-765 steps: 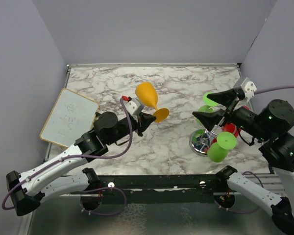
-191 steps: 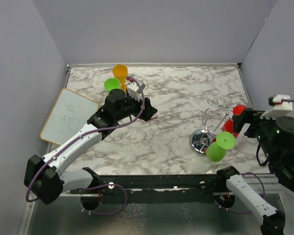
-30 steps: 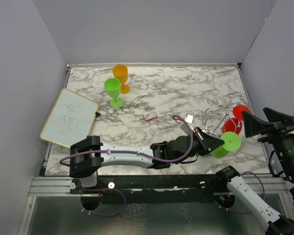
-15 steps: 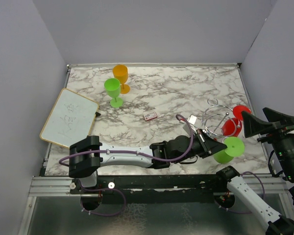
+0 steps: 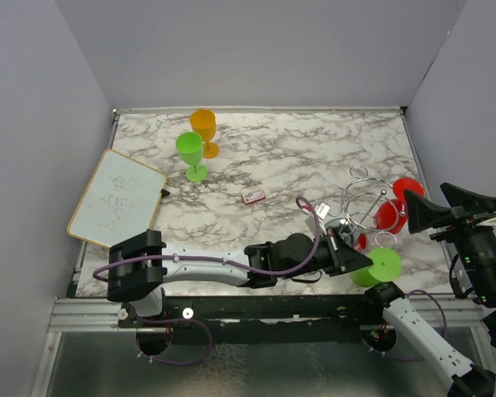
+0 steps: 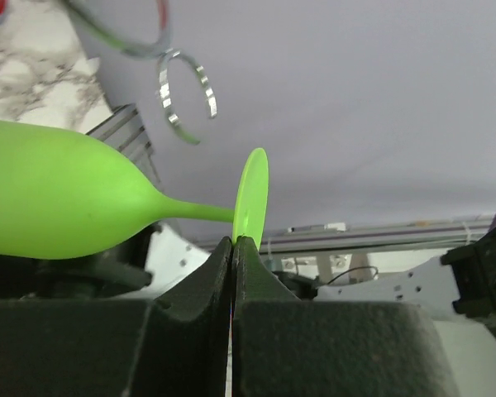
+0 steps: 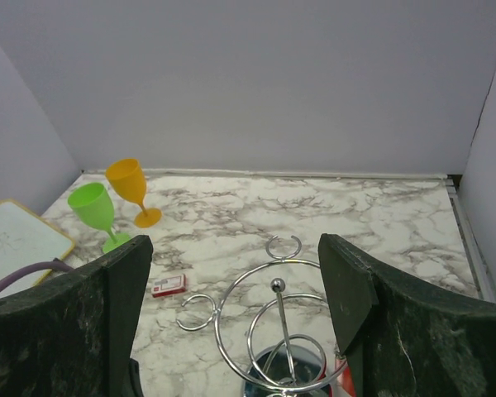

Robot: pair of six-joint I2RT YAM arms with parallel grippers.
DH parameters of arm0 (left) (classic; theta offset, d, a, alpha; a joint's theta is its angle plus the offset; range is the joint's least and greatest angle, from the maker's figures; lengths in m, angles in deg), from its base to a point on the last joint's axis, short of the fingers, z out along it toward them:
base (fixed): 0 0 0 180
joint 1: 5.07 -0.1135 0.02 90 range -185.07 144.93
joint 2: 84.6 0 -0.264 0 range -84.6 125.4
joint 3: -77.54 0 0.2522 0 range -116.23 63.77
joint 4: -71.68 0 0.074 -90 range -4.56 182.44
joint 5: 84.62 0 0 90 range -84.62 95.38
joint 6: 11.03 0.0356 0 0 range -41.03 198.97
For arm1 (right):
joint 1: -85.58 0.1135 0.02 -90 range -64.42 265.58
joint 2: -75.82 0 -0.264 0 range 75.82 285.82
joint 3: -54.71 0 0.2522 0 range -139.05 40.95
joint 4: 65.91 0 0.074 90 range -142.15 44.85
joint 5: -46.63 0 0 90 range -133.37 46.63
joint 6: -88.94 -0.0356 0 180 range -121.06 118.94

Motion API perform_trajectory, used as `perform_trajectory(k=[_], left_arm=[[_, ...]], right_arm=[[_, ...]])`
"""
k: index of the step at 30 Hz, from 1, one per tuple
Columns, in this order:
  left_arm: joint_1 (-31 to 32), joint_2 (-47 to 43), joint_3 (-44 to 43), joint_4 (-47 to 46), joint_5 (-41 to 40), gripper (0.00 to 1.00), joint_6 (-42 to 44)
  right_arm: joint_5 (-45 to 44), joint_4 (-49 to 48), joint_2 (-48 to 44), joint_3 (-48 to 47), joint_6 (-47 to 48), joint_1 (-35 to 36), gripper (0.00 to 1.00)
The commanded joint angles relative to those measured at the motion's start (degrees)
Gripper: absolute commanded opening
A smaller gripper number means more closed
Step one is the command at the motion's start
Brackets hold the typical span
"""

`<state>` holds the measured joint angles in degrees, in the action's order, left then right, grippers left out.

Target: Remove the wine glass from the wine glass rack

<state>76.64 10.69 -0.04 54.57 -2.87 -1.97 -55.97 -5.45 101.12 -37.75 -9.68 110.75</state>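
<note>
Looking down from the top camera, I see my left arm stretched along the near edge of the white marble table. The left jaws are clamped tight on the lime-green plastic wine glass. That glass is held upside down, clear of the chrome wire wine glass rack, just on the near side of its round base. A red plastic wine glass hangs on the rack's right side. The right jaws stand wide apart and empty, just right of the rack. At far left an orange plastic wine glass and a second green wine glass stand upright, just beside each other. A white dry-erase board lies at the left edge, and a small red-and-white card lies mid-table.

Left wrist: the jaws pinch the rim of the glass's round foot, seen edge-on. The stem runs across the view and the bowl points left. Two chrome rack rings sit above, apart from the glass.

Right wrist: the jaws are spread wide with nothing gripped. The rack's post and loops sit low in the middle.
</note>
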Motion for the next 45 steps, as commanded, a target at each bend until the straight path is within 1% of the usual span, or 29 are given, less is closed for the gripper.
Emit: perform_trajectory(k=[1, 3, 7, 9, 12, 16, 20, 23, 25, 28, 35, 45], left_arm=[[-0.1, -7.8, 8.2, -1.5, 1.6, 0.0, 2.5], [-0.3, -12.2, 12.0, -0.1, -1.1, 0.0, 4.8], [-1.3, -21.7, 16.4, 8.3, -6.2, 0.0, 8.7], [-2.5, -26.6, 18.4, 12.0, -7.8, 0.0, 10.3], [-5.2, -33.6, 20.3, 18.3, -9.6, 0.0, 14.1], [-10.7, -42.4, 21.5, 23.4, -8.4, 0.0, 21.7], [-16.0, -49.1, 22.5, 23.1, -4.1, 0.0, 26.9], [-17.6, -51.1, 21.6, 22.6, -0.5, 0.0, 29.8], [-17.7, -51.8, 21.7, 21.0, 1.1, 0.0, 30.6], [-17.7, -52.5, 22.0, 18.3, 3.5, 0.0, 31.0], [-17.7, -52.6, 21.7, 13.9, 7.0, 0.0, 31.8], [-17.7, -50.0, 20.5, 13.2, 9.0, 0.0, 32.3]], right_arm=[[3.0, -0.7, -0.8, 1.3, 1.9, 0.1, 0.82], [6.8, -1.4, -0.7, 1.3, 1.8, 0.1, 0.83], [16.3, -0.6, 1.7, 1.0, -0.1, 0.1, 0.91], [21.2, 0.6, 3.7, 1.0, -1.4, 0.1, 0.94], [29.5, 1.7, 7.3, 0.8, -4.5, 0.1, 0.96], [41.6, -0.7, 10.5, 3.1, -11.3, 0.0, 0.96], [52.6, -4.8, 13.3, 6.9, -18.4, 0.1, 0.92], [59.6, -10.8, 14.1, 11.7, -24.6, 0.0, 0.86], [62.9, -17.2, 14.2, 14.8, -28.3, 0.1, 0.83], [64.4, -21.8, 14.6, 17.5, -31.3, 0.1, 0.81], [64.3, -26.1, 16.5, 20.3, -33.6, 0.1, 0.74], [64.8, -35.4, 16.9, 24.4, -38.6, 0.0, 0.58]])
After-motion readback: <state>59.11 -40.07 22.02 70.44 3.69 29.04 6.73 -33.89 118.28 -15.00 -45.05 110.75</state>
